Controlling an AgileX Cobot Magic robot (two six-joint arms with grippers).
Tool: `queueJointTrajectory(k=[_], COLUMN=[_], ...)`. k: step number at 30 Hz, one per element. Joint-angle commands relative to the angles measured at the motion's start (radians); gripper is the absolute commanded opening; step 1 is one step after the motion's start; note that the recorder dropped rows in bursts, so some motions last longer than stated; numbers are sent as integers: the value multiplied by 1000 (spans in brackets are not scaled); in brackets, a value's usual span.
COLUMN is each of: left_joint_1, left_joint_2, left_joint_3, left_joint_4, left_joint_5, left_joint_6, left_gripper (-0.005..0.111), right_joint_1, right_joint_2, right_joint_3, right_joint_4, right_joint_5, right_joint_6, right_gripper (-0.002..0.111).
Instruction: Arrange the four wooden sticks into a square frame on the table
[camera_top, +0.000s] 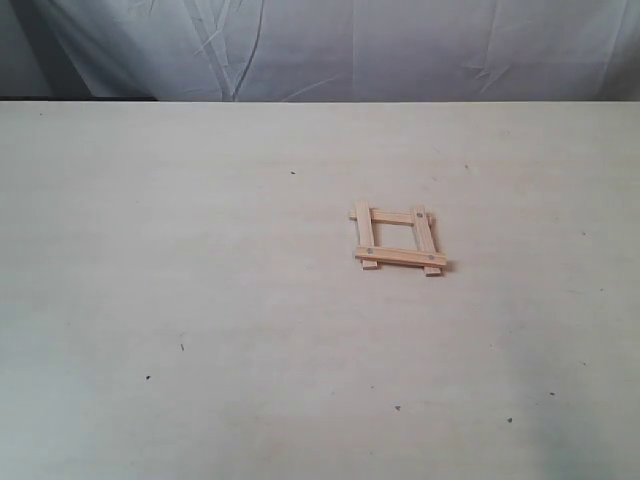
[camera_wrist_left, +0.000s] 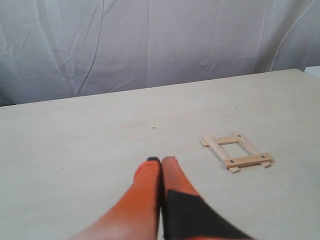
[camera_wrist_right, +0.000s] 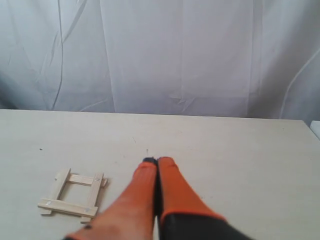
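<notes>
Four pale wooden sticks lie crossed as a small open square frame (camera_top: 398, 239) on the cream table (camera_top: 200, 280), right of centre, ends sticking out at the corners. The same frame (camera_wrist_left: 237, 152) shows in the left wrist view and the frame (camera_wrist_right: 73, 192) in the right wrist view. My left gripper (camera_wrist_left: 161, 160) is shut with orange fingers pressed together, holding nothing, well apart from the frame. My right gripper (camera_wrist_right: 157, 160) is likewise shut and empty, off to one side of the frame. Neither gripper appears in the exterior view.
A wrinkled white cloth backdrop (camera_top: 330, 45) hangs behind the table's far edge. A few tiny dark specks (camera_top: 182, 347) dot the table surface.
</notes>
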Motion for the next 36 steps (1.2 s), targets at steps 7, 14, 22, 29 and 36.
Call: queueJointTrajectory(k=[7,14,22,29,36], left_joint_1=[-5,-5,-5,-5,-5], left_joint_2=[-8,-8,-8,-8,-8], left_joint_3=[5,5,5,5,5], left_joint_4=[-1,-1,-1,-1,1], left_joint_5=[-12,-12,-12,-12,-12], left_joint_6=[0,0,0,0,0], left_gripper=[0,0,0,0,0], right_joint_1=[-28,-75,-85,-85,-85], right_joint_2=[-107,-133,-133,-133,-133], right_joint_3=[179,307,406,406,406], right_joint_4=[-139,-147,-149,-149,-146], right_joint_5=[-43,-169,-170,-184,-184], right_joint_6=[85,87,87,87,87], right_gripper=[0,0,0,0,0])
